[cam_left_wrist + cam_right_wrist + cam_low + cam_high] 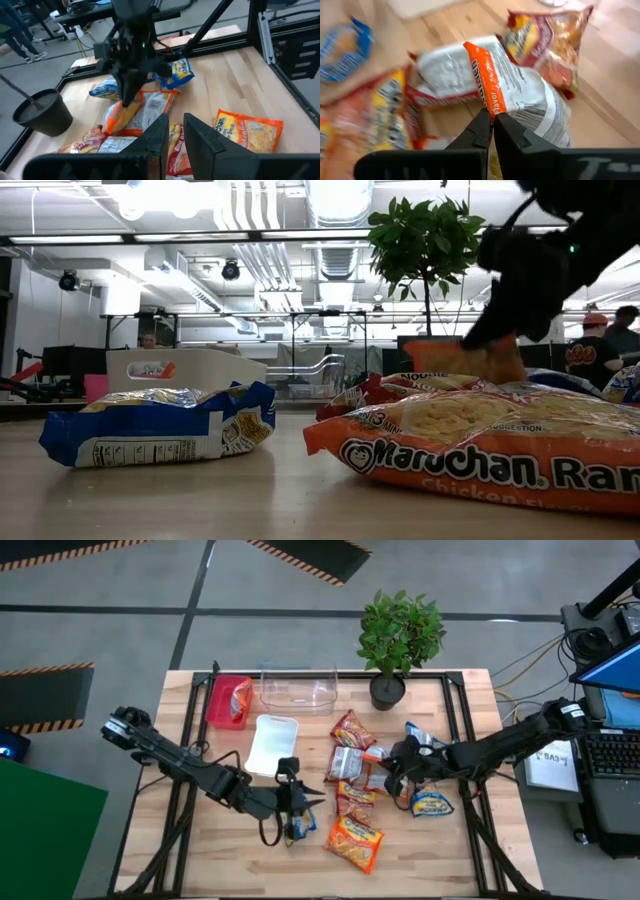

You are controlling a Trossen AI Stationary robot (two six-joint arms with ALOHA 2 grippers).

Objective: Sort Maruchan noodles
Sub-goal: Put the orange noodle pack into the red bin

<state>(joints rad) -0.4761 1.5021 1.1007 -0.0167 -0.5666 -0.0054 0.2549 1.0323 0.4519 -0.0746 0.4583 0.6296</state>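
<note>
A: Step? Right gripper (391, 778) sits mid-table over the packet pile, fingers pinched shut on the orange edge of a noodle packet (520, 95). So the grasp looks made, the lift not yet done.

B: Agreed. The left wrist view shows that orange packet (120, 114) hanging tilted from the jaws, one end still down on the pile. Left gripper (303, 802)?

A: Near the front of the table, by the blue-and-yellow packet (300, 825). Fingers narrow, only a slim gap, and I see nothing between them.

B: Next move, my guess: raise the packet clear of its neighbours, then carry it toward the trays at the back — red tray (227, 702), clear tray (297, 686), white tray (271, 744). Which tray, I can't say.

A: Orientation? The grip is on a short edge, so the long axis runs down and away from the jaws, slanted, printed back side toward the right wrist camera.

B: Most of the other packets lie flat around it, centre to right of the table.
</note>
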